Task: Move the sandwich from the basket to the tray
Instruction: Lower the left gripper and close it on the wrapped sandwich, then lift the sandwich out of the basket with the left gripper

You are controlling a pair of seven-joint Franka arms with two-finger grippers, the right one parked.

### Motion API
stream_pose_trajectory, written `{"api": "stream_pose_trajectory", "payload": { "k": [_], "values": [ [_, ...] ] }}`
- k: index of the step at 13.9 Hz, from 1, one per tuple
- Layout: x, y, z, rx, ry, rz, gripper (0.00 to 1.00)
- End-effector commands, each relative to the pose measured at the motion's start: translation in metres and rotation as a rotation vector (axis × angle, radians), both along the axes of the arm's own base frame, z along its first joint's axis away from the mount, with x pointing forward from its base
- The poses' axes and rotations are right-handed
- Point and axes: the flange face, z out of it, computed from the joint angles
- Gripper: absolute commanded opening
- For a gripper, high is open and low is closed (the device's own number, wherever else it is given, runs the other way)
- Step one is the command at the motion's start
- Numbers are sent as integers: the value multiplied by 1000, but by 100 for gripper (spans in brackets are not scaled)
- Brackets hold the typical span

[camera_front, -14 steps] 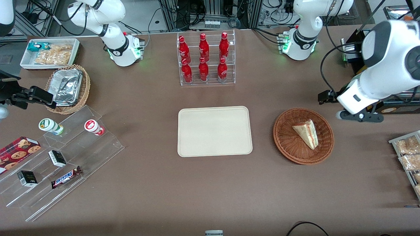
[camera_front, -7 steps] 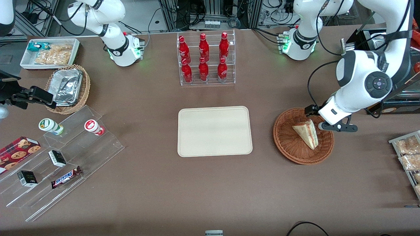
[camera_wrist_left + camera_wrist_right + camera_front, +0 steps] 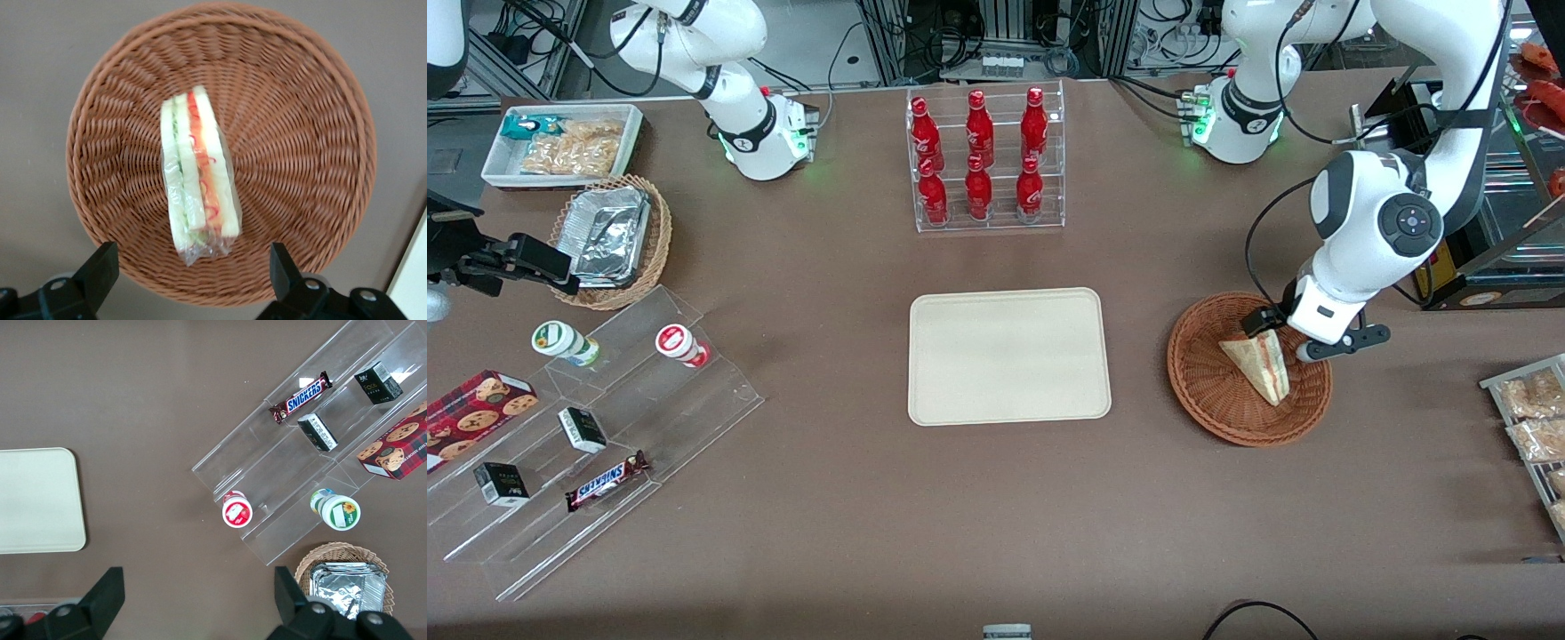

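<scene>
The sandwich (image 3: 1259, 363) is lying inside the basket (image 3: 1202, 373), wrapped in clear film, with its striped cut edge of red and green filling facing upward toward the wrist camera (image 3: 197, 175). It is resting on the woven floor of the basket (image 3: 300, 133), roughly across the middle, and nothing is touching it.

The gripper (image 3: 1282, 336) of the left arm is hovering above the basket, over the part of the rim farther from the front camera and just above the wide end of the sandwich. Its fingers (image 3: 99, 273) are standing wide apart, one to each side of the sandwich's end as seen from the wrist, and are holding nothing; the gripper (image 3: 192, 277) is not in contact with bread or wicker.

The tray (image 3: 1009, 356) is sitting flat on the brown table (image 3: 996, 516), beside the basket and well apart from it, toward the parked arm's end; its surface is carrying no item.

Farther from the front camera than the tray, a clear rack of red bottles (image 3: 984, 160) is standing upright. Toward the parked arm's end of the table, a tan wicker basket with foil containers (image 3: 612, 238), a white bin of snack bags (image 3: 562, 144) and a stepped clear display stand (image 3: 596, 436) with small packets and a chocolate bar (image 3: 607, 480) are sitting. Toward the working arm's end, bagged snacks (image 3: 1534, 418) are lying at the table's edge.
</scene>
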Motion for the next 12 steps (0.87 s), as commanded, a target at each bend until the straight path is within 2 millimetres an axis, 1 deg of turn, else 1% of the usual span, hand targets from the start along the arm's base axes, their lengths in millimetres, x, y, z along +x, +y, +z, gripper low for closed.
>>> {"api": "stream_pose_trajectory", "payload": {
  "k": [1,2,3,5,8,9,10,11,12],
  "values": [
    [-1,0,-16,-10,-16,256,100],
    [1,1,-23,-14,-21,307,100],
    [3,1,-30,-17,-26,324,100],
    [4,0,-47,-16,-7,325,100],
    [4,2,-65,-13,20,326,100],
    [5,3,-65,-14,21,332,83],
    [4,3,-65,-13,20,331,42],
    [6,3,-64,-14,21,332,14],
    [10,5,-61,-16,15,338,9]
  ]
}}
